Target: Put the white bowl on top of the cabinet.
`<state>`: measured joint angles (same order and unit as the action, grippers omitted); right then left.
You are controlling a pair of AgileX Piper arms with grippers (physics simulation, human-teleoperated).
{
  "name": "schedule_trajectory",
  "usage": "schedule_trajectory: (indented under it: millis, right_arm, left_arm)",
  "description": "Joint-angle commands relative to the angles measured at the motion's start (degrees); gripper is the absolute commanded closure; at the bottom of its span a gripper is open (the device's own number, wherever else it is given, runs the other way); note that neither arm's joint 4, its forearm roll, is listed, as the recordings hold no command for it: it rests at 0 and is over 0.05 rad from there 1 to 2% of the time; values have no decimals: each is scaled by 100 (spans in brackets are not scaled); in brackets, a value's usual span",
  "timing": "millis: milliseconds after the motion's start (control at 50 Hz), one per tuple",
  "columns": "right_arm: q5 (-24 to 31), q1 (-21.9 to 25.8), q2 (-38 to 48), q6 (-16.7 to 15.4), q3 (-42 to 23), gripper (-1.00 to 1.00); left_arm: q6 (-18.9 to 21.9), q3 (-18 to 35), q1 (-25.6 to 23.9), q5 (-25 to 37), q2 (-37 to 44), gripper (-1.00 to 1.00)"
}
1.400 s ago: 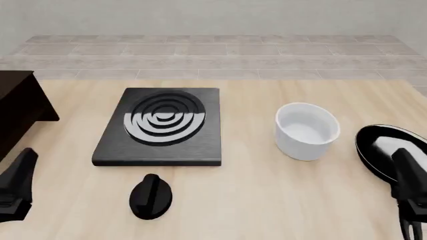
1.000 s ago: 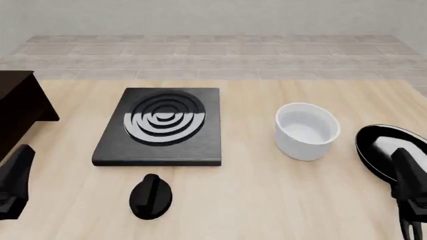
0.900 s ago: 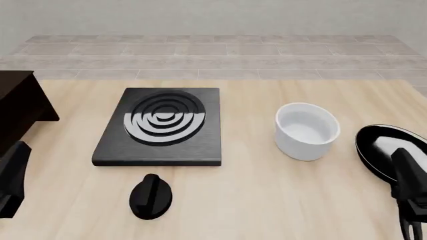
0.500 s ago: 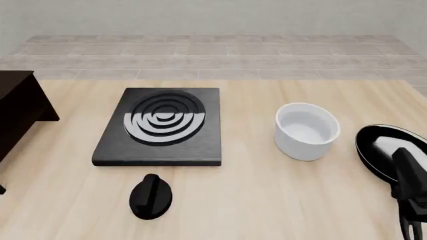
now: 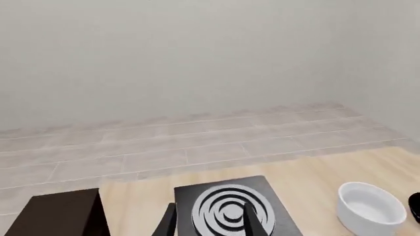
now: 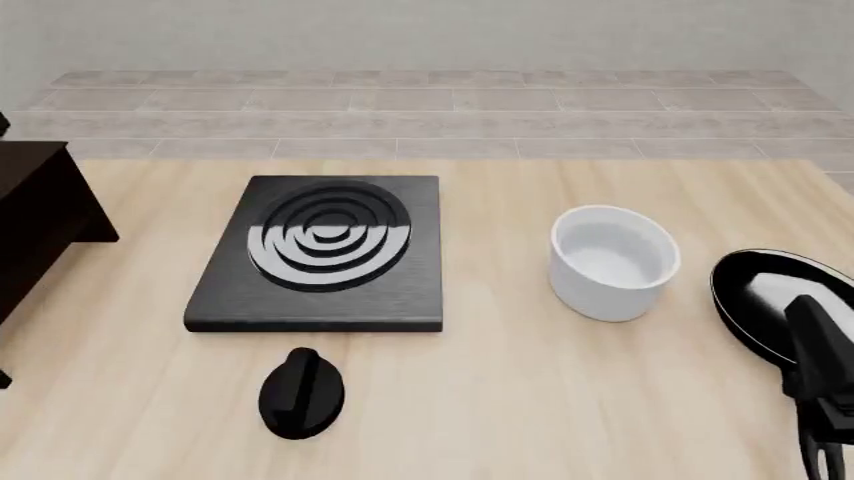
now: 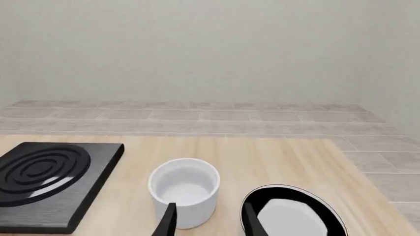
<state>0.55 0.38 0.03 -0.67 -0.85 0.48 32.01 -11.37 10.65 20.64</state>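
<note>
The white bowl (image 6: 614, 262) stands upright on the table, right of the stove plate; it also shows in the left wrist view (image 5: 371, 210) and the right wrist view (image 7: 184, 189). The dark cabinet (image 6: 34, 215) is at the table's left edge, only partly in view, with its flat top in the left wrist view (image 5: 62, 216). My left gripper (image 5: 210, 223) is open and empty, high up, facing the stove plate; the front view barely shows it. My right gripper (image 7: 210, 221) is open and empty, to the right of the bowl and apart from it.
A flat black stove plate (image 6: 320, 250) with concentric rings lies mid-table, with a black knob (image 6: 303, 392) in front of it. A black frying pan (image 6: 767, 300) sits right of the bowl, partly under my right arm (image 6: 821, 375). A tiled floor and a wall lie beyond.
</note>
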Motion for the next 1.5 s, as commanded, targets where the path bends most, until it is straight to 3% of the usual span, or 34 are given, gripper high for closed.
schedule_trajectory:
  millis: [20, 40, 80, 160, 360, 380, 420, 460, 640, 800, 920, 960, 1000, 1500]
  right_arm:
    - [-24, -4, 0, -4, 22, -100]
    - [-26, -5, 0, 1, 27, -100]
    - [-19, -6, 1, 6, 22, -100]
    - [-29, -8, 1, 8, 33, -100]
    - [-19, -10, 0, -5, 17, -100]
    - [-18, -11, 0, 1, 18, -100]
    - [-33, -12, 2, 9, 36, -100]
    - [-8, -11, 0, -4, 8, -100]
    - [-27, -15, 1, 8, 30, -100]
    - [-35, -16, 1, -1, 35, -100]
    - [-37, -18, 2, 5, 39, -100]
    - [-39, -18, 1, -2, 38, -100]
    - [-37, -19, 2, 4, 39, -100]
    - [-35, -24, 1, 4, 36, -100]
  left_arm:
    - [604, 830, -664, -26, 922, -100]
    - [914, 881, -782, -81, 900, -100]
    - [346, 1489, -1003, 118, 1150, -100]
    - [373, 2066, -1269, 163, 1543, -100]
    - [361, 2301, -1609, -100, 2390, -100]
    - [509, 2370, -1678, -152, 2440, -100]
    - [297, 2640, -1767, -51, 2679, -100]
    - [434, 2862, -2029, -12, 2898, -100]
    - [64, 3293, -2471, 78, 3617, -100]
    - [281, 3839, -2959, 83, 4258, -100]
    - [180, 4384, -3292, 233, 4830, -100]
    - [293, 4414, -3319, 139, 4865, -100]
    - [95, 4560, -3292, 181, 4985, -100]
    - [553, 5567, -3466, 196, 6207, -100]
